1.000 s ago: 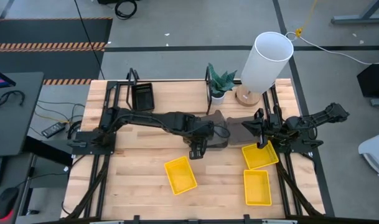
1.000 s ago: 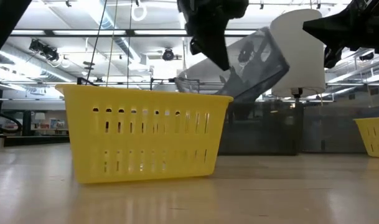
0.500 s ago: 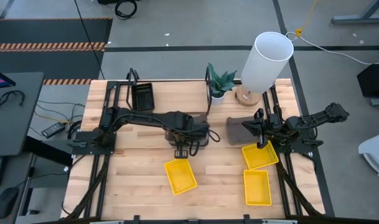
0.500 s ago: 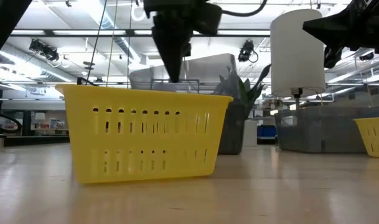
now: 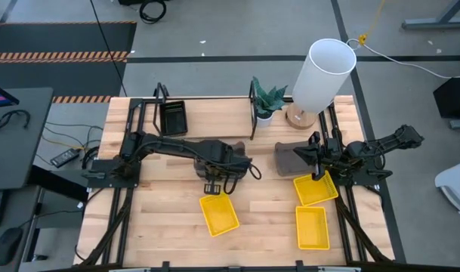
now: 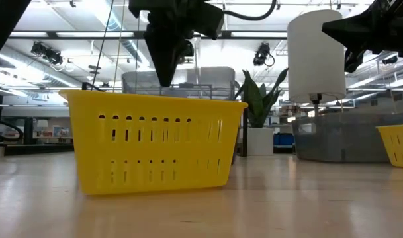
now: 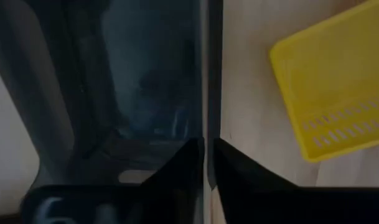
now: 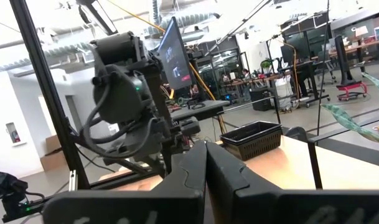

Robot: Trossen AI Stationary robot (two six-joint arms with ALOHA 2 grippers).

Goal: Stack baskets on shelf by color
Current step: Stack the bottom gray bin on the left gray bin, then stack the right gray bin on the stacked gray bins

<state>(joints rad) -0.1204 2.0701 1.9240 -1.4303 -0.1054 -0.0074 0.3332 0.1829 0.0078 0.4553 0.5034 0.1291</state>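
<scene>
My left gripper (image 5: 214,184) (image 6: 165,74) (image 7: 206,163) points down over the table's middle, shut on a dark grey basket (image 6: 188,80) (image 7: 149,93) held just beyond a yellow basket (image 5: 218,213) (image 6: 155,140). My right gripper (image 5: 318,174) (image 8: 206,163) is shut on nothing and hangs above the table's right side. Below it lie another dark grey basket (image 5: 288,157) (image 6: 333,135) and two yellow baskets (image 5: 314,189) (image 5: 311,227). A black basket (image 5: 173,117) (image 8: 251,138) sits on the shelf (image 5: 214,113) at the far edge. My left gripper pinches the dark grey basket's side wall at its rim (image 7: 205,127) between its two fingers, one inside the basket and one outside. The fingers come from above, pointing down. The basket hangs level; the yellow basket hides its underside in the low view.
A potted plant (image 5: 267,102) (image 6: 257,99) stands at the shelf's right end. A tall white lamp (image 5: 320,74) (image 6: 317,56) rises at the far right. Bare wood lies at the near left and between the yellow baskets.
My left gripper has carried the dark grey basket toward the table's left, from beside the other grey basket to above the middle. The basket, tilted steeply a second ago, has swung level. The right arm has kept still.
</scene>
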